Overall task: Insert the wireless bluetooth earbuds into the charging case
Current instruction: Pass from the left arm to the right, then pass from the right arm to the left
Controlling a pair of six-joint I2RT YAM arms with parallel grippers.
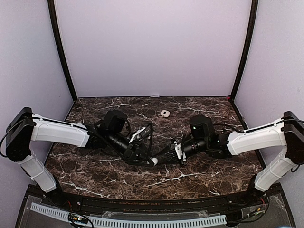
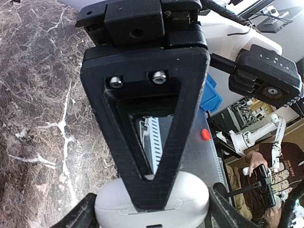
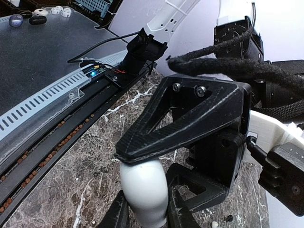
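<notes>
Mid-table the two arms meet on the charging case (image 2: 187,194), a white pebble. Its long side runs crosswise between the left gripper (image 2: 152,216) fingers, which clamp it at both ends, seam facing the wrist. The right gripper (image 3: 144,213) is closing its fingers on the case's two broad faces, rounded edge up. A tiny white bud (image 3: 214,223) and a black one (image 3: 229,218) lie on the marble table (image 1: 95,175) just beside those fingers, too small to tell which way they point.
</notes>
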